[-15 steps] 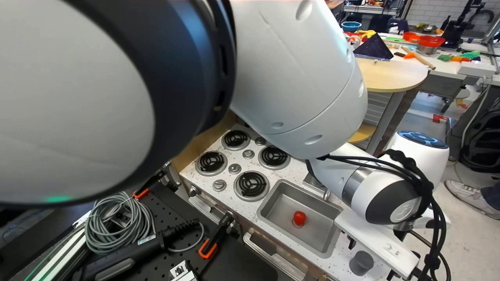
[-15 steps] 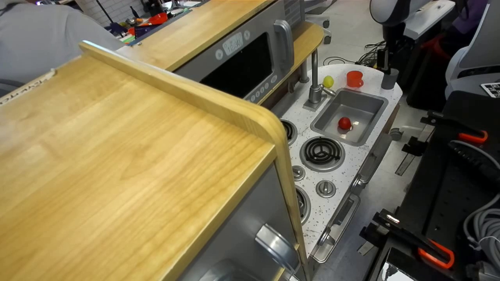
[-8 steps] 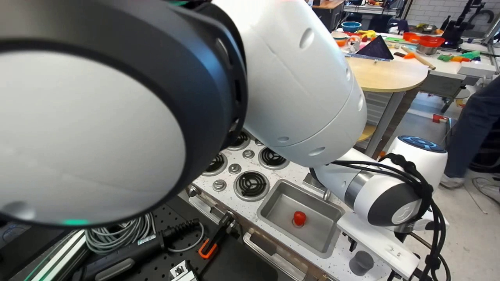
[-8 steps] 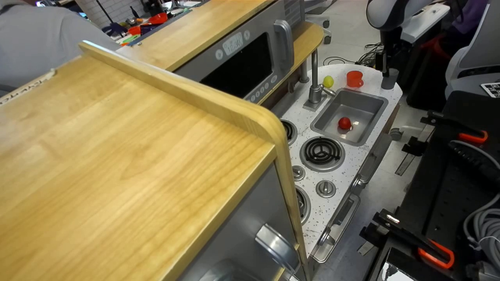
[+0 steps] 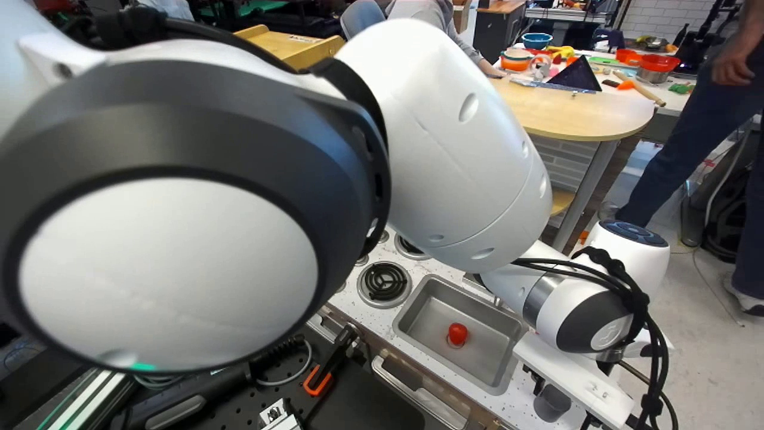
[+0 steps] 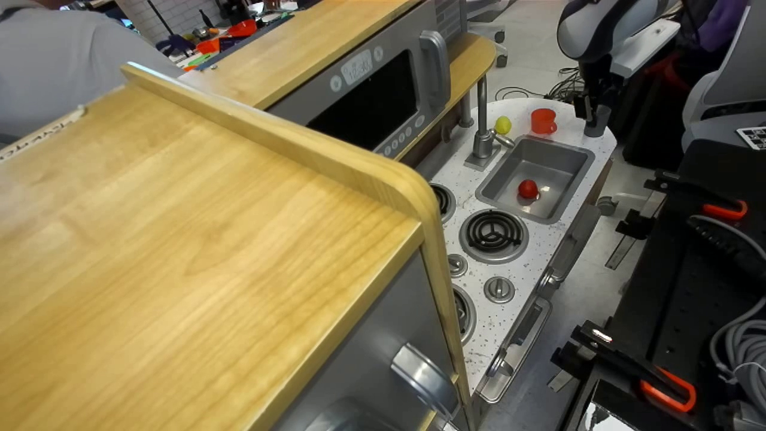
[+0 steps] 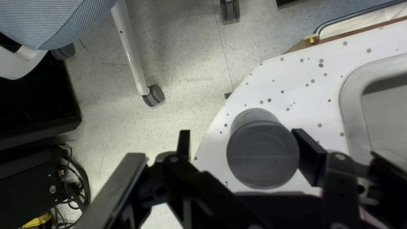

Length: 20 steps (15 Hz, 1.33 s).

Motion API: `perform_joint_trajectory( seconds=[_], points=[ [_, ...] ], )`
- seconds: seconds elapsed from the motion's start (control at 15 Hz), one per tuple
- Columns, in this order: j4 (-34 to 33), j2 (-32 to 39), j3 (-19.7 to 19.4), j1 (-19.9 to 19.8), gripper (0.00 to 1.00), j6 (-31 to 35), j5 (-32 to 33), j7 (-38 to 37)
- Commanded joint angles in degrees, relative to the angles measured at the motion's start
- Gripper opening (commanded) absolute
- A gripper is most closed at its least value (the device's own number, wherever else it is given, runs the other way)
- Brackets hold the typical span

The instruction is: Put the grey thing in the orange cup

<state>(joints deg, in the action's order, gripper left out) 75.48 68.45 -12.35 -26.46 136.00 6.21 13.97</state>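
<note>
That pincer [image 7: 243, 149] is hanging spread, I'm guessing for straddling the grey thing [image 7: 262, 156] standing beside the sink [image 6: 549, 163]; the cup [image 6: 543, 121] is sitting there too, presumably for receiving it.

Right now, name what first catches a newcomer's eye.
Probably the robot's bulky white arm filling much of an exterior view. Next, the bright red piece in the sink and the orange cup on the counter. In the wrist view, the open gripper frames the round grey thing.

Pale speckled floor [image 7: 184, 70], grey chair [image 7: 63, 19], white brick wall [image 5: 662, 18], cluttered white table [image 5: 668, 97]
</note>
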Motion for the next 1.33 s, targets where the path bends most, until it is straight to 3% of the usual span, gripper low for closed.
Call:
perform_joint_trajectory(
  seconds=[0.0,0.27,0.73,1.27],
  points=[
    [-4.2,2.0,0.6,-0.8,0.49,-3.4,0.1,2.2],
    [-5.0,0.6,1.3,-1.1,0.21,-5.9,-0.4,3.7],
    [-9.3,-3.2,5.4,-1.7,0.21,-12.3,-4.5,5.1],
    [-16.6,0.6,6.6,-0.4,0.21,-12.7,-6.5,3.3]
  ],
)
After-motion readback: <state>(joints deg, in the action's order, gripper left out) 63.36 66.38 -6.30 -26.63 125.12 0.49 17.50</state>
